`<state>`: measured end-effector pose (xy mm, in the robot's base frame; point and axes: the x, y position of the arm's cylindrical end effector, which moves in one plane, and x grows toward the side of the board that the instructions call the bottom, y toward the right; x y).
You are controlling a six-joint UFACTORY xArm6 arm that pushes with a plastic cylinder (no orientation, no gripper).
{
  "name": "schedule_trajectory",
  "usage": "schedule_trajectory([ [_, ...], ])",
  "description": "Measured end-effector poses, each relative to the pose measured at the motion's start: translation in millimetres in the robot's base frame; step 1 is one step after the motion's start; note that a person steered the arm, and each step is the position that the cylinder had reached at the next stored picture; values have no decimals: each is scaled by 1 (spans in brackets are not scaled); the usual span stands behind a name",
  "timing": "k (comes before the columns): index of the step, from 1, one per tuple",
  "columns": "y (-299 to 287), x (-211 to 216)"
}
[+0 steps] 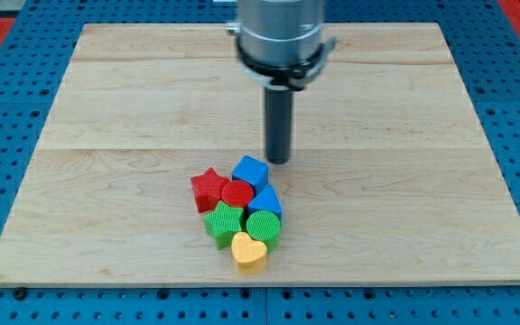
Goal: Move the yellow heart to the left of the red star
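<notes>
Camera view: my tip (279, 160) rests on the wooden board (106, 108); as a bare rod it has nothing to open or close and carries nothing. It stands just right of the blue cube (250, 170), at the top of a tight cluster, touching no block as far as I can tell.

The yellow heart (248, 251) lies well below my tip and slightly to its left, at the bottom of the cluster, pressed against the green blocks (242, 223). The red star (208, 187) sits below-left of my tip, on the cluster's left side, with a red cylinder (237, 193) beside it.

By my judgement the task is not yet done: the heart is below and to the right of the star, not to its left.

Open board lies left of the star and right of my tip. Below the heart the board's bottom edge is near, so room there is tight.
</notes>
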<state>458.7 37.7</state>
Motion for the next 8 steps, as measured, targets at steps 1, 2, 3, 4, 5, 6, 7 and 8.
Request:
schedule_trajectory([
  [1,81,11],
  [2,89,74],
  [3,85,142],
  [4,56,160],
  [5,36,160],
  [6,17,160],
  [7,-52,160],
  [8,-104,160],
])
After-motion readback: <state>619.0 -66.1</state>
